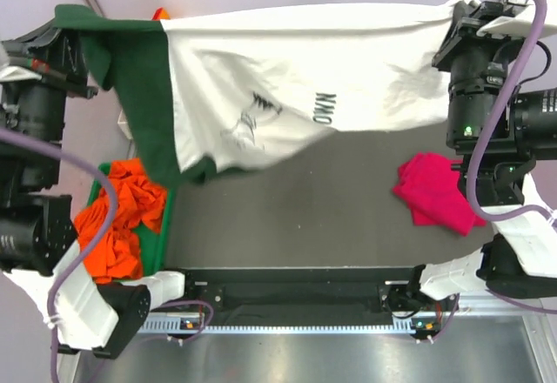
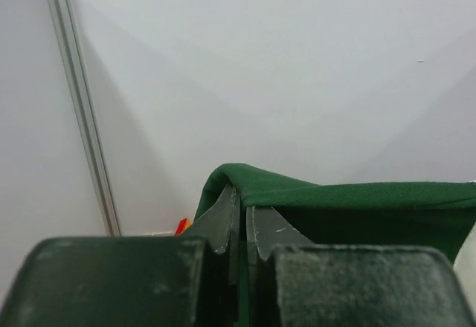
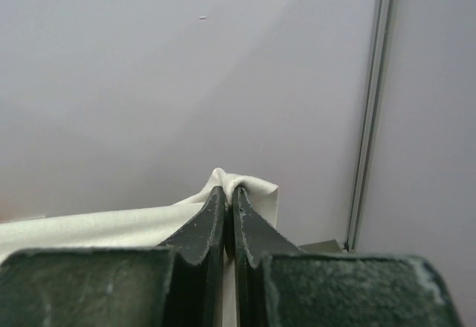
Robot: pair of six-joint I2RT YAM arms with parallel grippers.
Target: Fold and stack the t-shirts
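Observation:
A white t-shirt (image 1: 296,87) with green sleeves and dark print hangs stretched in the air between both arms, over the far part of the dark table (image 1: 296,218). My left gripper (image 2: 242,206) is shut on its green sleeve edge (image 2: 357,201) at the top left. My right gripper (image 3: 229,191) is shut on a white corner (image 3: 249,187) of the same shirt at the top right. A crumpled orange t-shirt (image 1: 122,218) lies at the left in a green bin. A crumpled pink t-shirt (image 1: 435,191) lies at the right.
The green bin (image 1: 161,231) under the orange shirt lies along the table's left edge. A grey wall with a metal rail (image 2: 82,104) stands behind the table. The arm bases (image 1: 296,292) sit on the near edge.

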